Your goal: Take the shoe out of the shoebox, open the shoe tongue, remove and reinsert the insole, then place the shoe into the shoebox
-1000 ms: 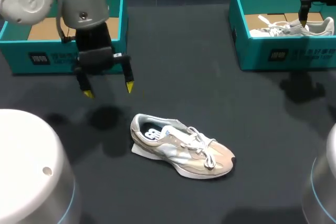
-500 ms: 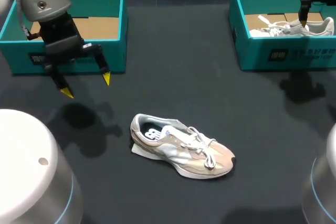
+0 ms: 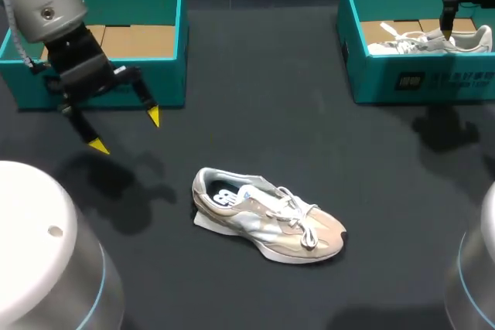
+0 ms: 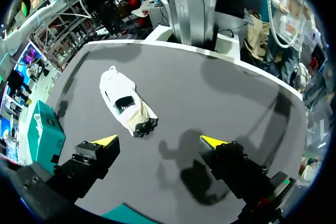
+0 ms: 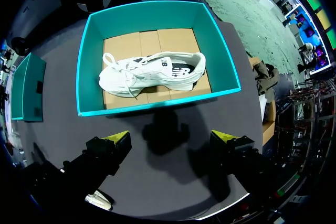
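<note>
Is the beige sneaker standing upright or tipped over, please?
Upright: the beige sneaker rests on its sole on the black table, laces up.

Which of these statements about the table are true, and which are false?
1. The beige shoe lies on the table, not in a box. True.
2. The left gripper is shut on the beige shoe. False: it is open, empty and apart from the shoe.
3. The right shoebox holds a white shoe. True.
4. The right gripper grips the white shoe. False: it is open and holds nothing.
</note>
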